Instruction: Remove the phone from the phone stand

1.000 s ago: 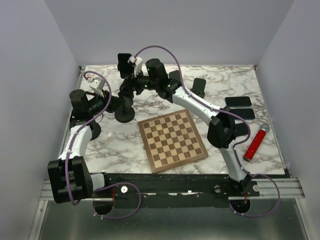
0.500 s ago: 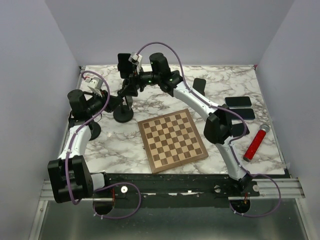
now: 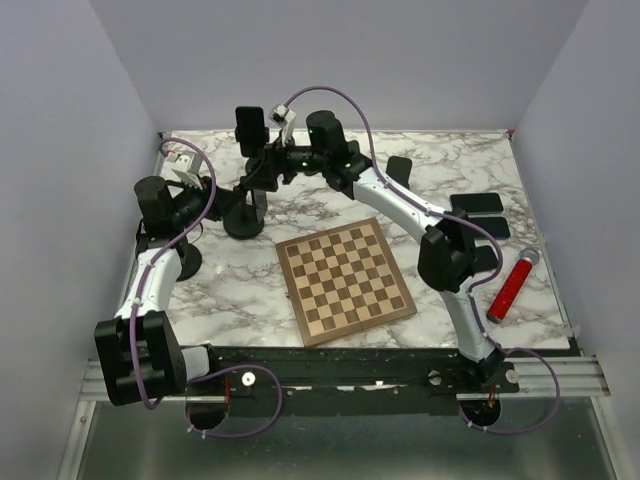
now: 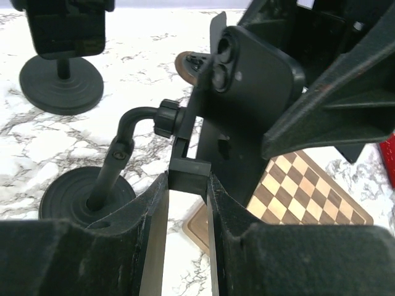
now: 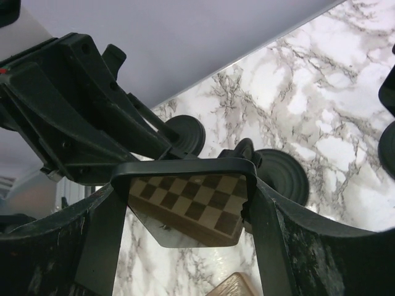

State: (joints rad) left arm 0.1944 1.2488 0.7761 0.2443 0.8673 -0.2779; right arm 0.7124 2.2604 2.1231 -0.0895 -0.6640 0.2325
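The black phone [image 4: 247, 86] sits in the cradle of the black phone stand [image 4: 114, 163], camera lenses facing me in the left wrist view. My left gripper [image 4: 188, 185] is shut on the stand's small bracket [image 4: 188, 174], at the top of its bent arm. My right gripper [image 5: 185, 188] is shut on the phone [image 5: 185, 203] across its width; the screen reflects the chessboard. In the top view the left gripper [image 3: 220, 197] and right gripper [image 3: 266, 166] meet above the stand base [image 3: 245, 222]. The phone itself is mostly hidden there.
A second stand holding a phone [image 3: 249, 127] is at the back left, also in the left wrist view [image 4: 65, 31]. A chessboard [image 3: 345, 280] lies mid-table. Three flat phones [image 3: 476, 203], a red cylinder [image 3: 510, 285] and another stand [image 3: 398, 172] are on the right.
My right gripper has turned slightly with the phone. The stand base has slid slightly back-left with it. The left gripper has stayed clamped on the stand.
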